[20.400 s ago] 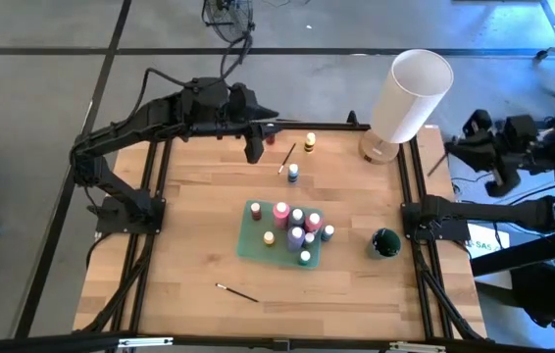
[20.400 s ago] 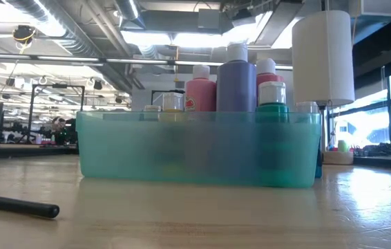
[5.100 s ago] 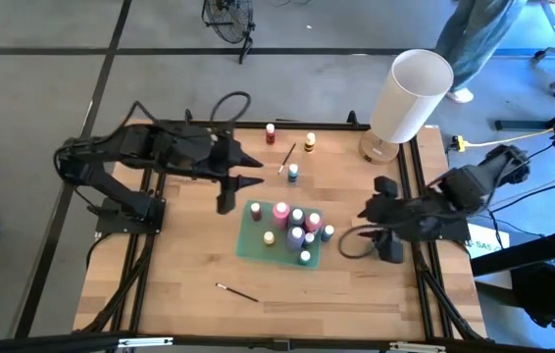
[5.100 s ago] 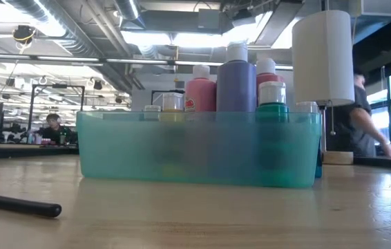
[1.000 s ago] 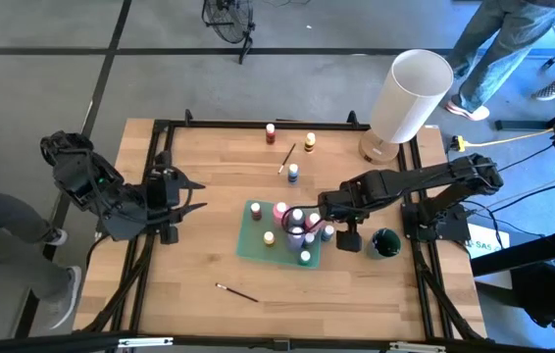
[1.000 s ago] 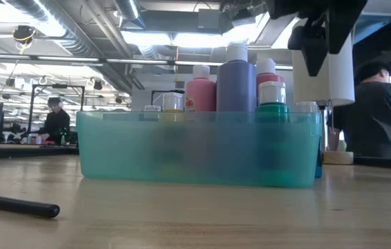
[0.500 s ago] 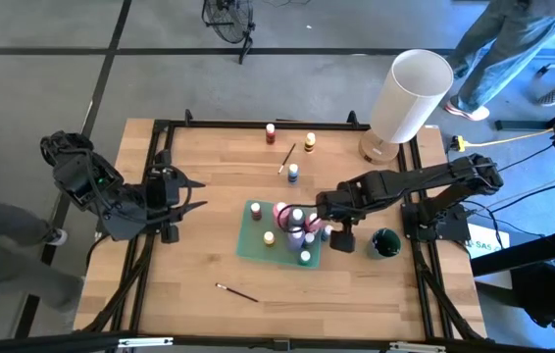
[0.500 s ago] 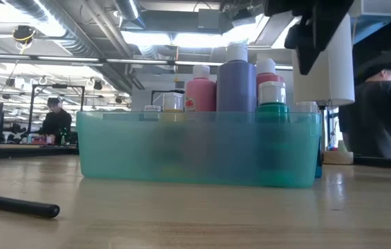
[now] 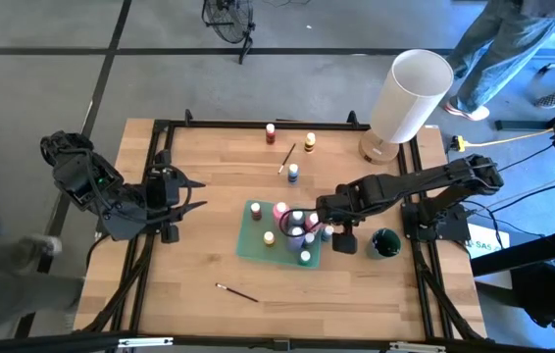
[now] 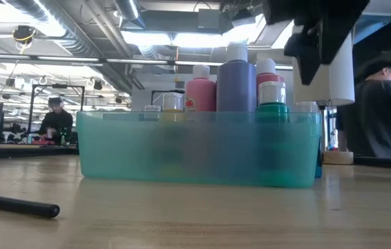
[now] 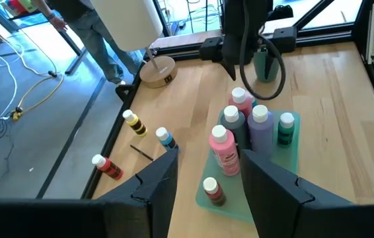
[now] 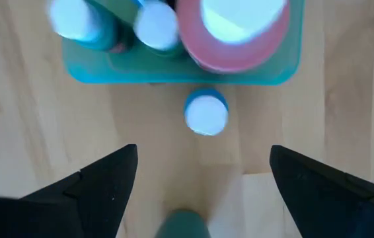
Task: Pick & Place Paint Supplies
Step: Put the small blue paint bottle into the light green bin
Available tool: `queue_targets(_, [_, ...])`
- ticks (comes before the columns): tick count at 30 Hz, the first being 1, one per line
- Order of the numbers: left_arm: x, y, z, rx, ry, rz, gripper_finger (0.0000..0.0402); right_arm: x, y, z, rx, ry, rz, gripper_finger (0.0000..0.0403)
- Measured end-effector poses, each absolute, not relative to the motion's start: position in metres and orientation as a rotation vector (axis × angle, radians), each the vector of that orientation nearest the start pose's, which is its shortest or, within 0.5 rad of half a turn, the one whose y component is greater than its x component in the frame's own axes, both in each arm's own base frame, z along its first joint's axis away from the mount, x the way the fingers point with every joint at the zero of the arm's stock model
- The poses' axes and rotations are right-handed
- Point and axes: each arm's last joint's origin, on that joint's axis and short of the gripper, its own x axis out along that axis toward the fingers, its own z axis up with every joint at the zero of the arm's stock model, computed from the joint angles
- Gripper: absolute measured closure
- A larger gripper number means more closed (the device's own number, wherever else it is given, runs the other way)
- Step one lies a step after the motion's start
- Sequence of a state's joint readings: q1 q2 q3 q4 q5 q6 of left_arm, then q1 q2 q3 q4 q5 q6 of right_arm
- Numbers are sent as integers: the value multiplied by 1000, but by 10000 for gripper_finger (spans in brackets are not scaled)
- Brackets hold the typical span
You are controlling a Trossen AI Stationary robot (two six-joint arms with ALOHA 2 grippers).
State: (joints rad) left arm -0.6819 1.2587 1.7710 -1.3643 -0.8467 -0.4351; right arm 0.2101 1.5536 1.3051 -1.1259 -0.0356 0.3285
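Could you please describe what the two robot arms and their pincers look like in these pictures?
Both arms are matte black, built of blocky jointed segments, with black cables looping beside them. The left pincer ends in two pointed dark fingers with angular, wedge-like faces. The right pincer has the same flat, tapering black fingers. No markings or labels can be seen on either arm.

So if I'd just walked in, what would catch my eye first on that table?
Probably the teal tray in the middle of the wooden table, crowded with little paint bottles in pink, purple and green. The right gripper hangs open at the tray's right edge, above a small blue bottle standing just outside it. At the far right corner stands a tall white cylinder.
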Motion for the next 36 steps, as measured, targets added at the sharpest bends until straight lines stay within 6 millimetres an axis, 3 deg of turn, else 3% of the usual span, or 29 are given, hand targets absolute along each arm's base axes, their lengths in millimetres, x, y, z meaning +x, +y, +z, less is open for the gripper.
queue_targets(14, [154, -97, 462, 175, 559, 283, 242, 281, 59, 244, 100, 1357, -19, 55])
queue_targets(22, [153, -96, 462, 177, 555, 289, 242, 287, 57, 243, 105, 1313, -12, 55])
queue_targets(36, [153, -96, 462, 178, 555, 290, 242, 296, 54, 221, 120, 1410, -4, 55])
